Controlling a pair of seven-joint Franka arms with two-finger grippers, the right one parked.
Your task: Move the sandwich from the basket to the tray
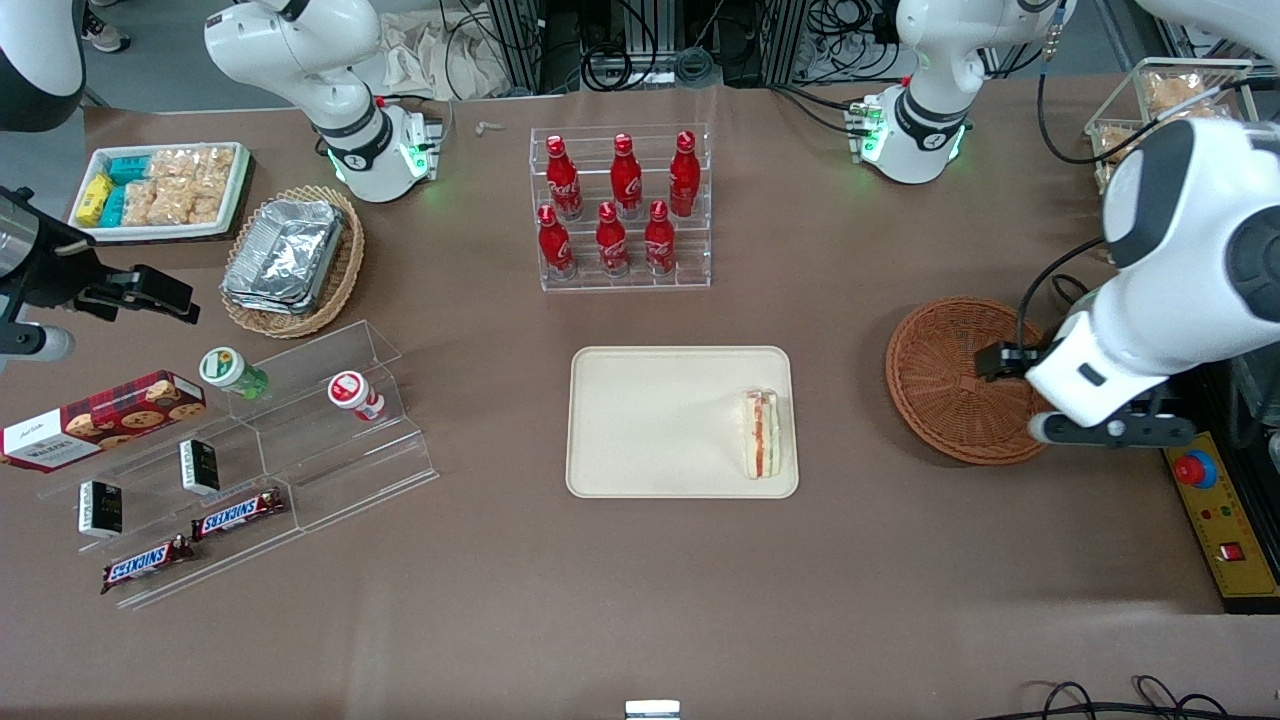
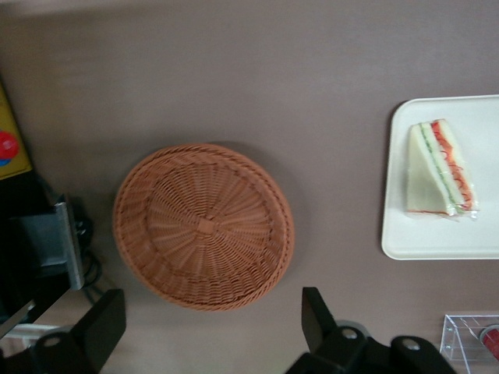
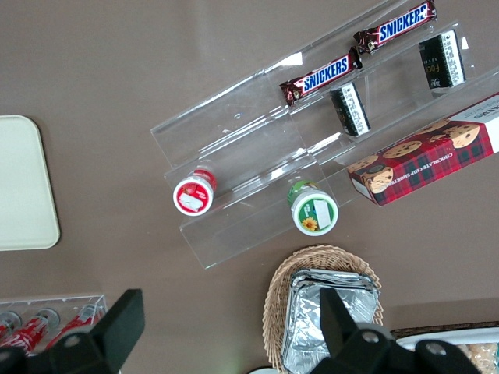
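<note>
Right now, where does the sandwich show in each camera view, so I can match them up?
Front view: the sandwich lies on the tray, at its edge toward the basket.
Left wrist view: the sandwich lies on the tray; the gripper hangs open above the empty basket.
Right wrist view: no sandwich; only a bare tray corner shows.
Shared landmark: the tray.

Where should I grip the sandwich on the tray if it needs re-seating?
Probably across its two flat bread faces, coming straight down. The sandwich lies on the tray with its filling stripe facing up, close to the rim nearest the basket. The gripper hangs open above the basket, holding nothing.
</note>
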